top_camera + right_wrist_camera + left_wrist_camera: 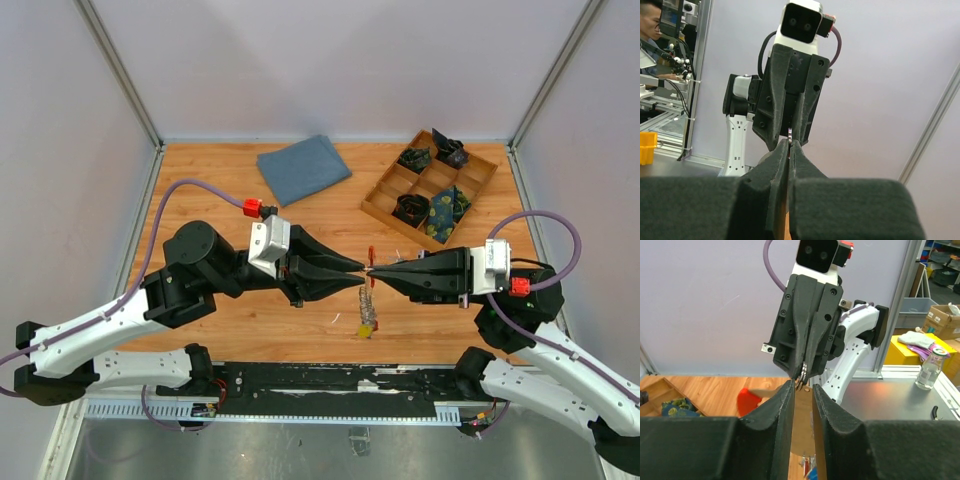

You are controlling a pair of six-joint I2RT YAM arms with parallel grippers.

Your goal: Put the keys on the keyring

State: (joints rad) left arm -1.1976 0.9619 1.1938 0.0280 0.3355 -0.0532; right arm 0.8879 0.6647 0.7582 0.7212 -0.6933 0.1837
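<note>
Two grippers meet tip to tip above the table (pixel 330 210). The right gripper (pixel 374 270) is pinched shut on a small silver ring (pixel 803 374). The left gripper (pixel 360 267) faces it with its jaws a narrow gap apart and nothing visibly held. The red keyring (pixel 371 252) stands at 12 o'clock from the tips, and the keys (pixel 367 318) hang bunched at 6 o'clock. Threading looks under way but unfinished; whether any key sits on the red loop I cannot tell. A tray (pixel 380 205) lies at 1 o'clock and a cloth (pixel 303 168) at 11.
</note>
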